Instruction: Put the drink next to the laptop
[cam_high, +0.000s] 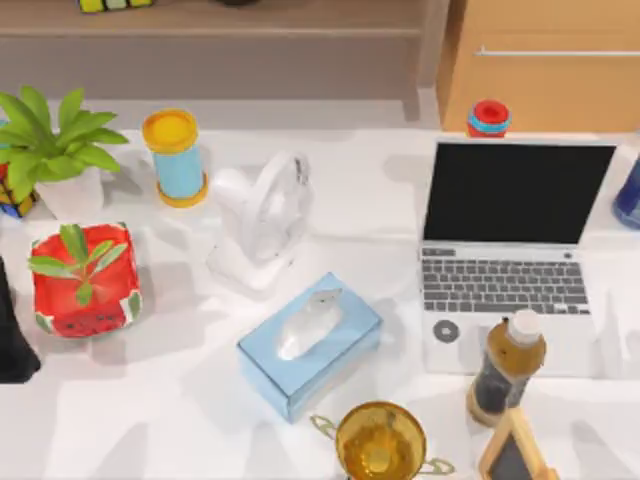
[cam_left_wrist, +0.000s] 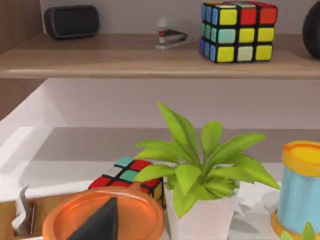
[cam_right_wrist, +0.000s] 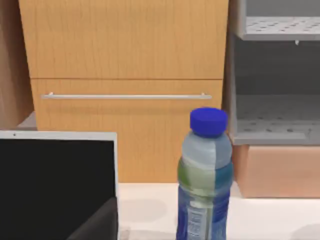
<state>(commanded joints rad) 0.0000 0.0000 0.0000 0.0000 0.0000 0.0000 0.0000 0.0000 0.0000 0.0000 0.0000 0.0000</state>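
A white worktop (cam_high: 180, 420) catches soft light and pale shadows. Along its far edge on the left runs a low wooden shelf (cam_left_wrist: 150, 62) against a pale wall. On the far right stands a wooden cabinet (cam_right_wrist: 125, 60) with a slim metal handle (cam_right_wrist: 125, 96), beside grey perforated shelving (cam_right_wrist: 277, 115).

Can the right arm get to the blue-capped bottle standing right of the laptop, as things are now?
Probably yes. The blue-capped bottle stands upright on open table by the right edge of the laptop screen, apart from it. In the right wrist view nothing stands in front of it; the wooden cabinet is behind.
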